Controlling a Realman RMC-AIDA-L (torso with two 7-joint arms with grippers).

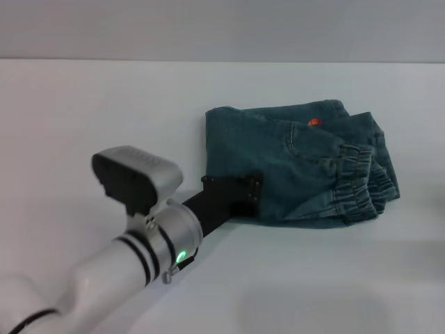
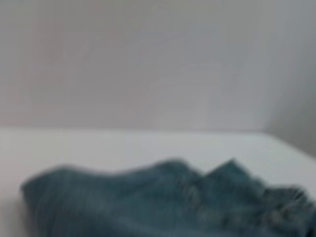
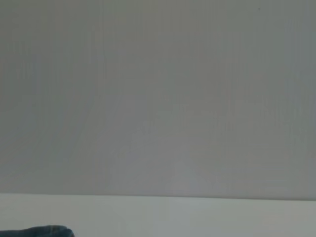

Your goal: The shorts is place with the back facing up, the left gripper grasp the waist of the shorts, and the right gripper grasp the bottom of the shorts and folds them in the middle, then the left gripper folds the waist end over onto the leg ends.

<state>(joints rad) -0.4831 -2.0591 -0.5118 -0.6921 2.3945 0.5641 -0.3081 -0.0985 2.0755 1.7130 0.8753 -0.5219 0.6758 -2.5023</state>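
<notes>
The blue denim shorts (image 1: 299, 167) lie folded in a compact bundle on the white table, right of centre in the head view. The gathered waist (image 1: 354, 184) rests on top at the bundle's right side, over the leg ends. A small orange ball print (image 1: 314, 122) shows near the far edge. My left gripper (image 1: 249, 189) reaches in from the lower left, its black tip over the bundle's near-left edge. The left wrist view shows the shorts (image 2: 148, 202) close up, low and flat. The right gripper is out of view; a sliver of the shorts (image 3: 49, 231) shows in the right wrist view.
The white table (image 1: 104, 104) stretches all around the bundle and ends at a grey wall behind. My left arm, with its green ring light (image 1: 181, 256), crosses the near-left part of the table.
</notes>
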